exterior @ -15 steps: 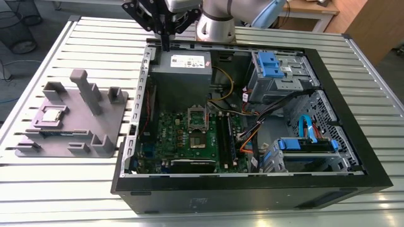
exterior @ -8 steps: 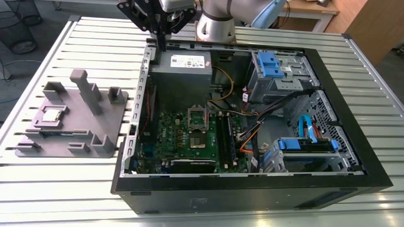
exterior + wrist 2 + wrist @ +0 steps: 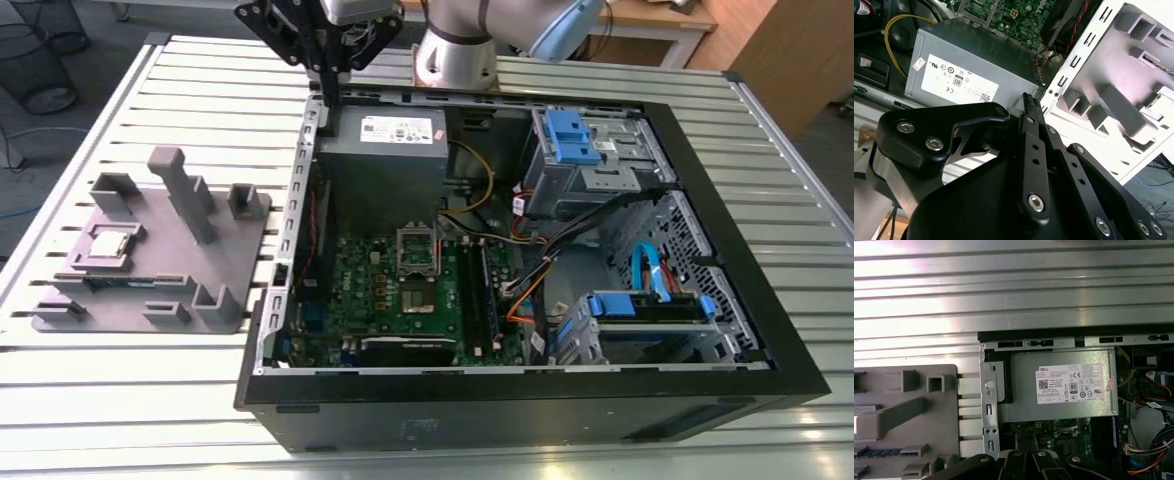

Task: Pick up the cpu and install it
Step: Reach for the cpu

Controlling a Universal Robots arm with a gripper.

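Note:
The cpu, a small pale silvery square, lies in a recess of the gray fixture block on the exterior view's left. Its metal-framed socket sits on the green motherboard inside the open computer case. My gripper hangs high over the case's back corner, above the gray power supply, far from the cpu. In the second wrist view the black fingers meet at the tips, shut on nothing.
The case lies on its side on a slatted metal table, with blue drive cages, cables and a memory stick inside. A tall post rises from the fixture block. Wire bins stand beyond the table.

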